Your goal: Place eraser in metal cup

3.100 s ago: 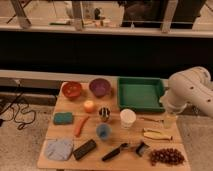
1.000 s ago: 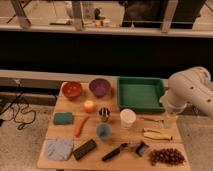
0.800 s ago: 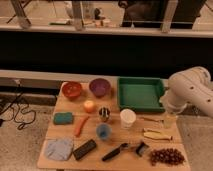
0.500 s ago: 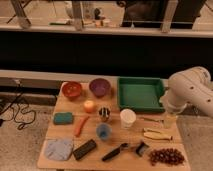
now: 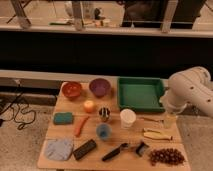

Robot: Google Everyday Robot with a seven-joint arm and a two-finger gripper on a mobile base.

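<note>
The eraser [image 5: 85, 149], a flat black block, lies near the table's front left, next to a grey-blue cloth [image 5: 59, 149]. The metal cup [image 5: 104, 114], small and silver-grey, stands upright mid-table between an orange ball [image 5: 89, 106] and the white cup [image 5: 128, 118]. My white arm [image 5: 187, 92] hangs over the table's right side. Its gripper [image 5: 170, 120] points down near the right edge, far right of both the eraser and the metal cup. Nothing shows in it.
A green tray [image 5: 140, 93] sits at the back right, with a red bowl [image 5: 72, 89] and a purple bowl [image 5: 99, 87] at the back left. Around the cup are a teal sponge [image 5: 63, 118], carrot [image 5: 80, 126], blue cup [image 5: 103, 131], black-handled tool [image 5: 116, 152], banana [image 5: 156, 134] and grapes [image 5: 165, 156].
</note>
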